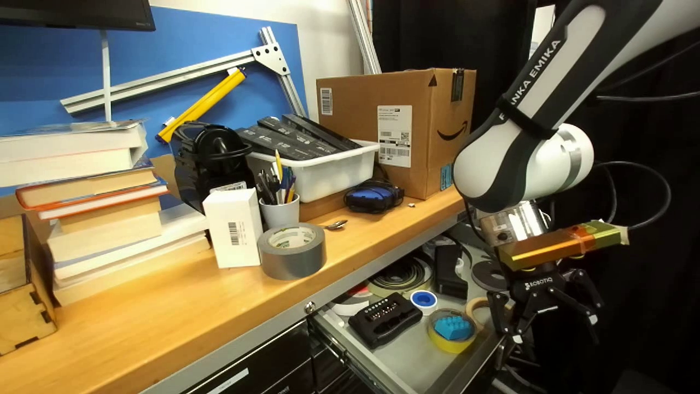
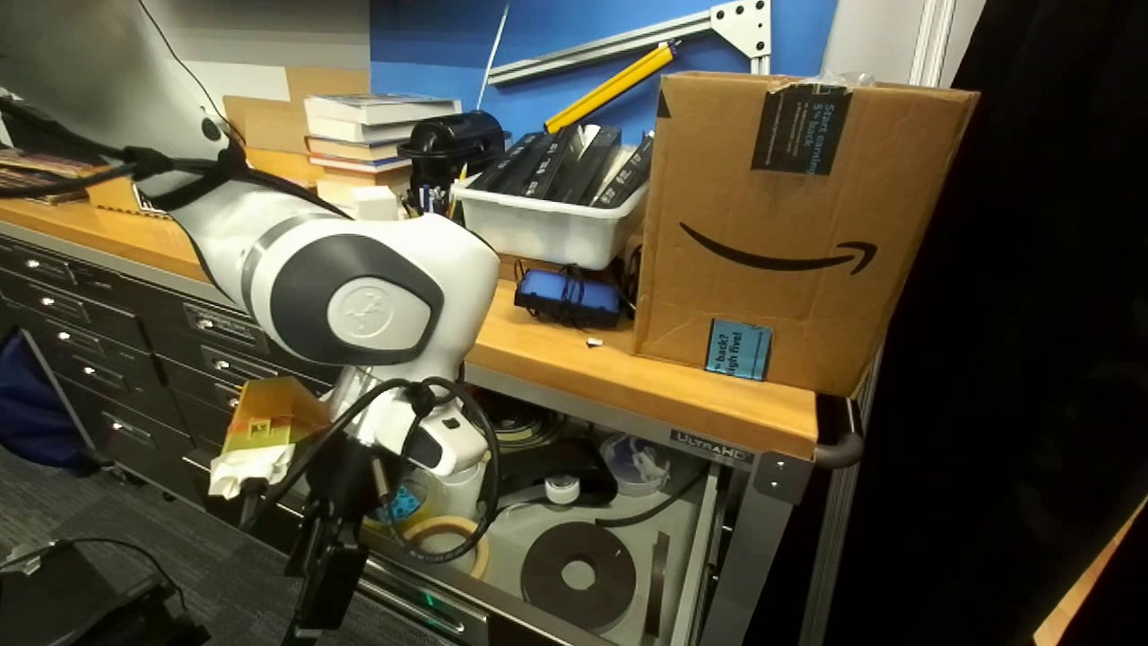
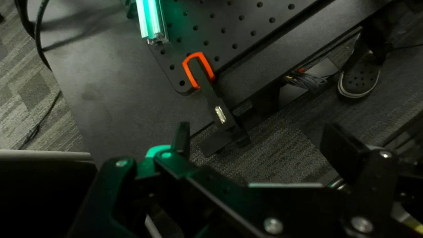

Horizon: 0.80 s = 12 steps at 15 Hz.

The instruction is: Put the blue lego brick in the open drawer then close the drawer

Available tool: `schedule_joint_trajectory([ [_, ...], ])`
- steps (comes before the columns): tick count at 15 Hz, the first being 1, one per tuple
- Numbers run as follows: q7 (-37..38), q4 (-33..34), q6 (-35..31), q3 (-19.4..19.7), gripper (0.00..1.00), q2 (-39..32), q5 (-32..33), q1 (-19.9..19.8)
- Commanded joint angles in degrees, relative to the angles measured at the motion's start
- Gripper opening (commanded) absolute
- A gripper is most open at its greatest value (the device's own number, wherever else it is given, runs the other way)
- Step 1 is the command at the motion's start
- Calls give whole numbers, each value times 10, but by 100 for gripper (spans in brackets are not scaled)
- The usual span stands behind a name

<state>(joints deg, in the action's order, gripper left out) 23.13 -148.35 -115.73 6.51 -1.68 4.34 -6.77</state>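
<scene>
Exterior views, both: wood-topped UltraHD workbench (image 1: 229,290) over dark drawer cabinets (image 2: 117,332). Wrist view: dark table (image 3: 125,112) bearing a perforated plate (image 3: 213,33). White-and-black Panda arm (image 1: 547,98) reaches down in front of the bench.

Open drawer (image 1: 404,353): stands pulled out beneath the bench top; pale metal sides, dark front, assorted items inside. Amazon cardboard box (image 2: 789,215): upright at the bench's end. White plastic bin (image 1: 336,178): just beside the box, loaded with long black packages (image 1: 298,139), some tilted.

Robotiq gripper (image 3: 260,144): fingers set wide, well apart. In both exterior views it sits close to the drawer's dark front; touching or apart, cannot tell. Black clamp (image 3: 220,115) with an orange end: runs from the plate's corner past the table edge; in the wrist view it shows between the fingers.

Small white box (image 1: 240,213): upright on the bench. Grey duct tape roll (image 1: 295,262): flat, just beside that box. Dark flat reel (image 2: 556,543): lying on the drawer floor. Black bit case (image 1: 378,329): also in the drawer, a row of bits showing. Tan masking tape roll (image 2: 482,554): flat, just beside the yellow tape roll (image 1: 454,346). Blue lego brick (image 1: 454,328): in the drawer, studs up, at the ring of the yellow tape roll; on the rim or partly down in the opening, cannot tell.
</scene>
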Motion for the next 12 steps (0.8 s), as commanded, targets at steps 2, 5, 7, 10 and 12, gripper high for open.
schedule_joint_trajectory([
  [2, 30, -15, -140, -7, 100, 3, -8, 10],
  [5, 51, -4, -250, -21, 100, -20, -15, 24],
  [7, 83, 1, -337, -29, 100, -41, 3, 37],
  [10, 162, 10, -469, -22, 100, -80, 81, 70],
  [12, 241, 17, -535, 15, 100, -94, 169, 108],
])
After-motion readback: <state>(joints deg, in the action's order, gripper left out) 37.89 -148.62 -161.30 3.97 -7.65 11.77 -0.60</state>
